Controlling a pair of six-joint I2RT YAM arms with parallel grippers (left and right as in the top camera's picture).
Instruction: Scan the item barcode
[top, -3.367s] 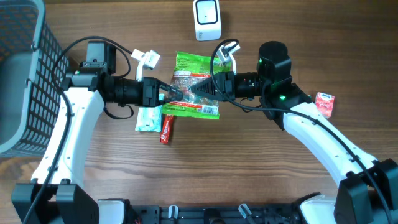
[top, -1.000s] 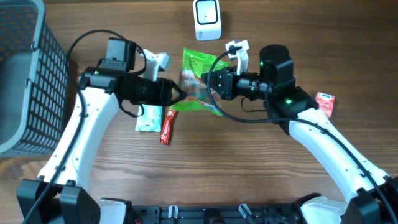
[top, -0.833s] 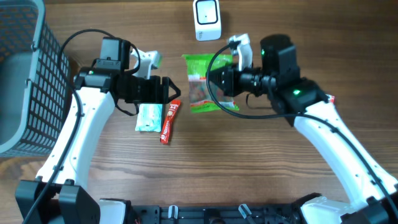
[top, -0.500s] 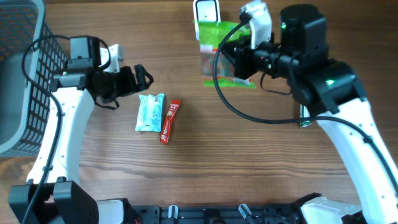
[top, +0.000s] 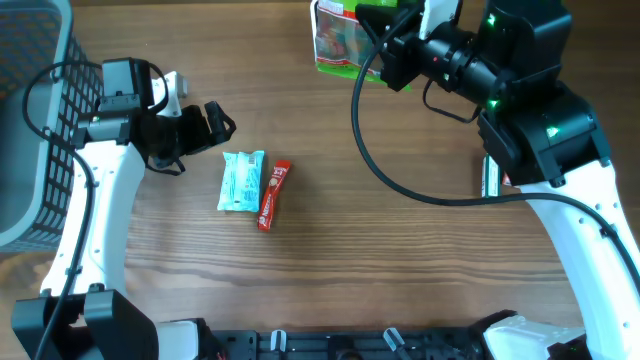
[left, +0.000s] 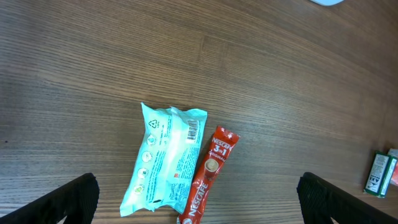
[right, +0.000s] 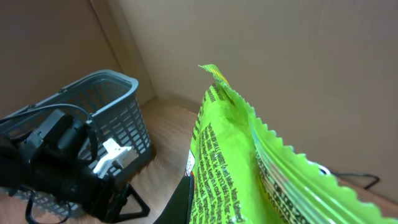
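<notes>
Wood table (top: 400, 260): right gripper (top: 388, 45) clamped on green snack bag (top: 338, 35); left gripper (top: 218, 122) spread wide, empty, teal packet (top: 242, 180) just ahead.

A pale blue packet (left: 166, 158) lies touching a red Nescafe stick (left: 208, 174) on the wooden table (left: 280, 93).

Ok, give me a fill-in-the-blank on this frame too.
The snack bag in the right gripper is ___ in colour.
The jaws of the left gripper stand ___.
The red stick beside the teal packet reads ___.
The grey basket sits on the robot's ___ side.
Missing: green; open; Nescafe; left.
</notes>
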